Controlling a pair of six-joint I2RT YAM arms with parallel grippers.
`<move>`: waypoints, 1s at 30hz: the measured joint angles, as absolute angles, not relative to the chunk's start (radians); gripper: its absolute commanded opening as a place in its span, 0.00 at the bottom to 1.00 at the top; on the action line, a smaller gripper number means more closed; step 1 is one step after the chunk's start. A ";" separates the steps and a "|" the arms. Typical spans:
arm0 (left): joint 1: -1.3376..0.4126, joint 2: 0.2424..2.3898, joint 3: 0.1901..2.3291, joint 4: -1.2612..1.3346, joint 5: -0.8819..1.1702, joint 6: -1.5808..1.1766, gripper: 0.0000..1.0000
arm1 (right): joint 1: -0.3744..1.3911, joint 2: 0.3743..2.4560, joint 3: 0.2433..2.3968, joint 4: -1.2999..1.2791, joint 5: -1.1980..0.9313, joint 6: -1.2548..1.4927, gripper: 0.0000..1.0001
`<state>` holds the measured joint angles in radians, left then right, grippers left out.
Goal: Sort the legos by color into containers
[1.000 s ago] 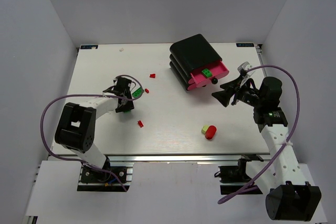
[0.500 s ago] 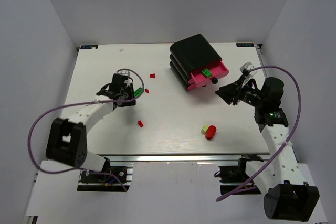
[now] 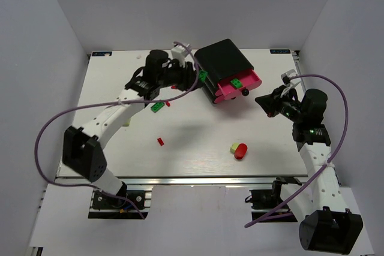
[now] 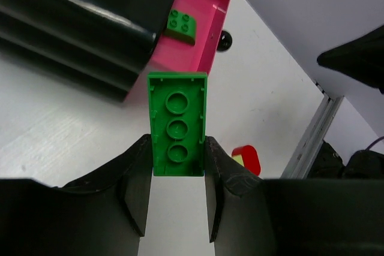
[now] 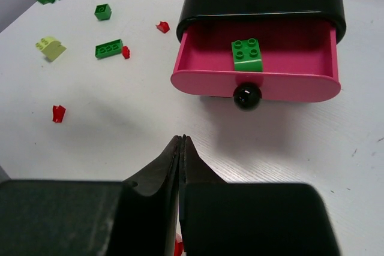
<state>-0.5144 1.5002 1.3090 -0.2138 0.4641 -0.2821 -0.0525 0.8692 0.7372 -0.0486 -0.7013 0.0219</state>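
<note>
My left gripper is shut on a dark green lego, a long flat brick sticking out past the fingertips. It hangs beside the black cabinet, just left of the open pink drawer. One green lego lies in that drawer behind its dark knob. My right gripper is shut and empty, pointing at the drawer front from the right. Loose on the table are a green lego, small red legos and a red and yellow-green pair.
The right wrist view also shows a small green brick, a yellow-green brick and red bits left of the cabinet. The two lower drawers of the cabinet are closed. White walls enclose the table on three sides.
The left arm swung from the table's left side over to the cabinet, carrying a green lego. The right gripper closed from open and drew back slightly to the right.
</note>
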 measured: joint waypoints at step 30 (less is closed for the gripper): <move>-0.759 2.180 2.142 -0.467 0.177 -0.208 0.68 | -0.059 0.863 0.737 -0.050 -0.786 0.002 0.61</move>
